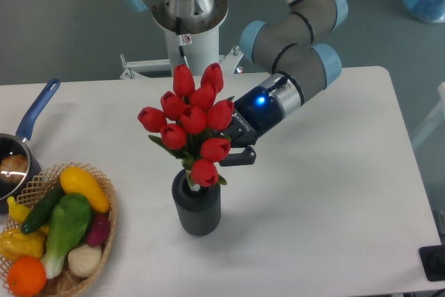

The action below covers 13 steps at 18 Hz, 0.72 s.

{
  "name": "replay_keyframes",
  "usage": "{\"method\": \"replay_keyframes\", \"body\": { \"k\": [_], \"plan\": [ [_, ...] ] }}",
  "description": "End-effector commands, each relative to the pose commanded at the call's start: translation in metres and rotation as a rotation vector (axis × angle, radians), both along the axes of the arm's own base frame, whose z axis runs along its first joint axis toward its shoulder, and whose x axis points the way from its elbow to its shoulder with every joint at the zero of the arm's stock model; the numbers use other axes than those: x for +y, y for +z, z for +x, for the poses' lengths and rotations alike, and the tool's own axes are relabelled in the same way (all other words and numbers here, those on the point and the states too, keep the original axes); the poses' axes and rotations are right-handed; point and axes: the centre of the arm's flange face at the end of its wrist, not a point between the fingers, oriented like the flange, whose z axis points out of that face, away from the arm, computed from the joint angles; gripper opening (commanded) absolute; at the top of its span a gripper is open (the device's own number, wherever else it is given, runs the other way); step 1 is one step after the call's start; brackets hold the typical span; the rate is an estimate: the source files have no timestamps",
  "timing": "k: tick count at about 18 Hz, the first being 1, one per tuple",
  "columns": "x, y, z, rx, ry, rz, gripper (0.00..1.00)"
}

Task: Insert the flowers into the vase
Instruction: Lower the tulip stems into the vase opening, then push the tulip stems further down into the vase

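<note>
Lower centre of frame on the white bench (334, 193), ribbed dark grey vase (198, 210) upright with red tulip flowers (191, 123) standing in its mouth, stems mostly hidden; just behind, gripper (233, 147) jaws masked by blooms, grip unreadable.

You're looking at red tulips (191, 119) with green leaves, their stems down in a dark grey vase (198, 211) with fine vertical ribbing. Your gripper (233, 145) is black with a blue light glowing on the wrist, and the arm (295, 36) is silver with pale blue joint caps. The table (334, 186) is white. At the left, the saucepan (21, 147) has a blue handle, and the tan wicker basket (101, 241) holds yellow, green, orange, purple and white toy vegetables (59, 224).
</note>
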Motion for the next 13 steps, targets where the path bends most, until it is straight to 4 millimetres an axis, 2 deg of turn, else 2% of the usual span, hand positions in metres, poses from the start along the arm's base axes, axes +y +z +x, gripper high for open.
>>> {"method": "replay_keyframes", "body": {
  "k": [13],
  "plan": [
    [0.003, -0.023, 0.001, -0.001, -0.006, -0.001, 0.15]
  ]
}}
